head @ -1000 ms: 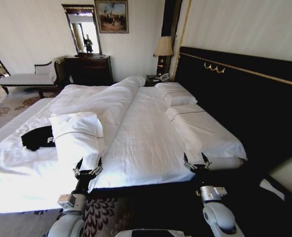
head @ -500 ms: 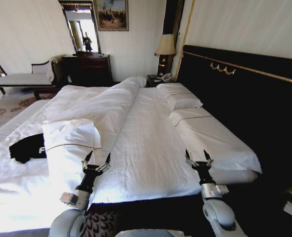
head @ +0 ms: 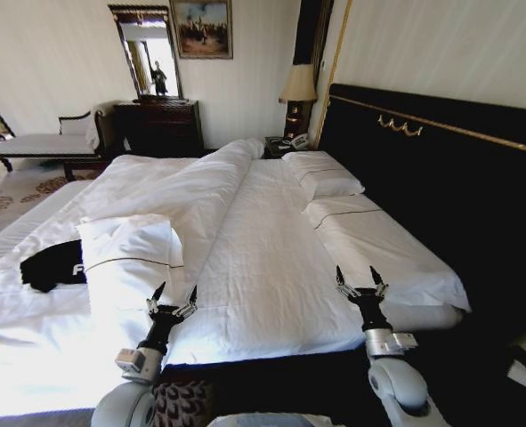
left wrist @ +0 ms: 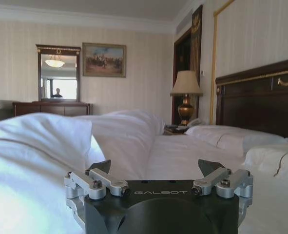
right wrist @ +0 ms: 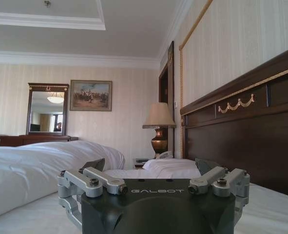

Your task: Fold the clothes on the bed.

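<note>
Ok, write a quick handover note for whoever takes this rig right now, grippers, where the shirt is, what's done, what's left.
Left gripper: open, holding nothing, raised over the near edge of the bed, beside the white pillow.
Right gripper: open, holding nothing, over the near edge of the bed on the headboard side.
Black T-shirt: crumpled on the sheet, far to the robot's left, partly behind the pillow, well away from both grippers.
Done: nothing on the shirt; it lies unfolded and untouched.
Left: reach the shirt, spread it flat, fold it.

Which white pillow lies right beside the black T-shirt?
The pillow near the left gripper; it touches the black T-shirt. The other pillows lie by the headboard.
</note>
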Available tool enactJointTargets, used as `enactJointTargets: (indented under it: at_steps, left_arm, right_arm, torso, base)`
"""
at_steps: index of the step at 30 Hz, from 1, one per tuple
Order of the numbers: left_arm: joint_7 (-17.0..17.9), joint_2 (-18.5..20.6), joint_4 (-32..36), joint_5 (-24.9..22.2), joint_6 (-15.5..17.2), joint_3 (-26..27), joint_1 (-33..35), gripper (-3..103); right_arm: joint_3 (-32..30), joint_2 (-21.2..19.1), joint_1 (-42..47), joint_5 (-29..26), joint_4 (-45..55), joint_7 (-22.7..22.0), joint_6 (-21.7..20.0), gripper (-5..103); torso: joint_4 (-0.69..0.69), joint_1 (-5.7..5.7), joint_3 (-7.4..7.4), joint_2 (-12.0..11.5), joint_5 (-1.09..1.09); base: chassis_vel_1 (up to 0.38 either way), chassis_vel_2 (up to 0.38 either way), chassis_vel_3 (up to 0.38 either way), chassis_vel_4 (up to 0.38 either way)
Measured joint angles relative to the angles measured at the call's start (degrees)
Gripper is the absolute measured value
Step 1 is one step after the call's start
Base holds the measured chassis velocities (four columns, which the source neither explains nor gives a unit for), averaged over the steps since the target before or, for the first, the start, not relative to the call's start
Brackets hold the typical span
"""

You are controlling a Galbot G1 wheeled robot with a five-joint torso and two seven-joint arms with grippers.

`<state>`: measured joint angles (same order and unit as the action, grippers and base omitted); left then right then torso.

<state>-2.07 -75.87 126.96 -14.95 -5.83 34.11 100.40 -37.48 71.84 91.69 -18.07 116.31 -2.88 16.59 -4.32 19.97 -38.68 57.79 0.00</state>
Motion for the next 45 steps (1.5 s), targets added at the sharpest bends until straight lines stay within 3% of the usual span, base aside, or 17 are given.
enactJointTargets:
  at_steps: [8, 45]
  left_arm:
    - [0.3, -0.48, 6.17, -1.52, 0.33, 0.44, 2.29, 100]
    - [0.42, -1.16, 7.67, -1.28, -0.55, 1.39, 4.07, 100]
  right_arm:
    - [-0.02, 0.19, 0.36, 0.95, 0.62, 0.16, -0.15, 100]
    - [0.69, 1.62, 0.74, 2.82, -0.26, -0.15, -0.24, 100]
  torso:
    - [0.01, -0.01, 0.0, 0.0, 0.0]
    - [0.01, -0.01, 0.01, 0.0, 0.0]
  base:
    - [0.0, 0.0, 0.0, 0.0]
    - [0.044, 0.047, -0.048, -0.046]
